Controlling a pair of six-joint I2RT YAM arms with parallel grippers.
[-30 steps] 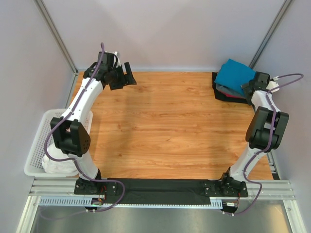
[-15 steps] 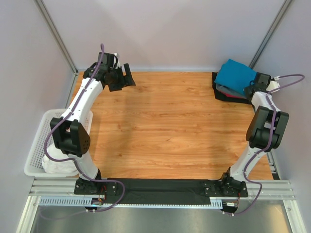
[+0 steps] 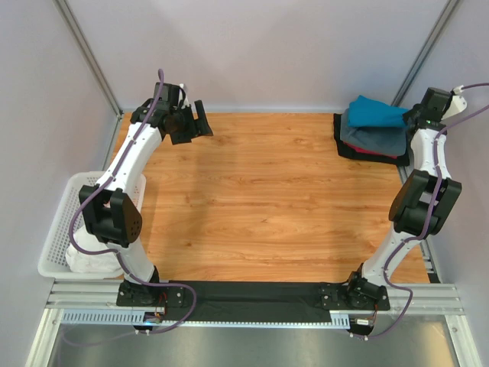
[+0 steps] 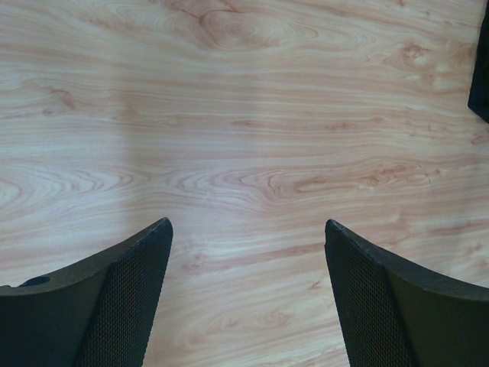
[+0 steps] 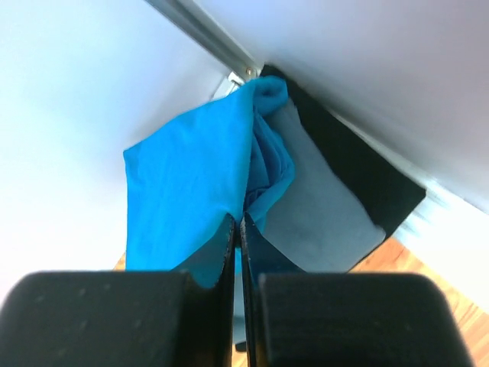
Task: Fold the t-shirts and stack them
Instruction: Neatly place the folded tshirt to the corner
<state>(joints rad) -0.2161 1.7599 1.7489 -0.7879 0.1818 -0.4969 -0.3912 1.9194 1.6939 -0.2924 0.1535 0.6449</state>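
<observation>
A stack of t-shirts sits at the table's far right corner. The teal-blue t-shirt (image 3: 374, 113) is on top, over a slate-grey one (image 3: 376, 138), a thin red edge (image 3: 380, 152) and a dark one (image 3: 344, 145). My right gripper (image 3: 425, 109) is raised by the right wall, shut on an edge of the teal-blue t-shirt (image 5: 191, 183), which hangs bunched from the right gripper (image 5: 238, 219). Below it lie the grey t-shirt (image 5: 321, 210) and the dark t-shirt (image 5: 367, 172). My left gripper (image 3: 200, 122) hovers open over bare wood at the far left; in its wrist view the left gripper (image 4: 244, 225) holds nothing.
A white mesh basket (image 3: 59, 229) hangs off the table's left edge with a white cloth (image 3: 88, 260) inside. Metal frame posts (image 3: 88, 53) rise at both back corners. Grey walls close in the table on three sides.
My right gripper has shut on the teal-blue t-shirt and risen toward the back right, pulling the shirt's edge up and bunching it. The left arm has stayed still.
</observation>
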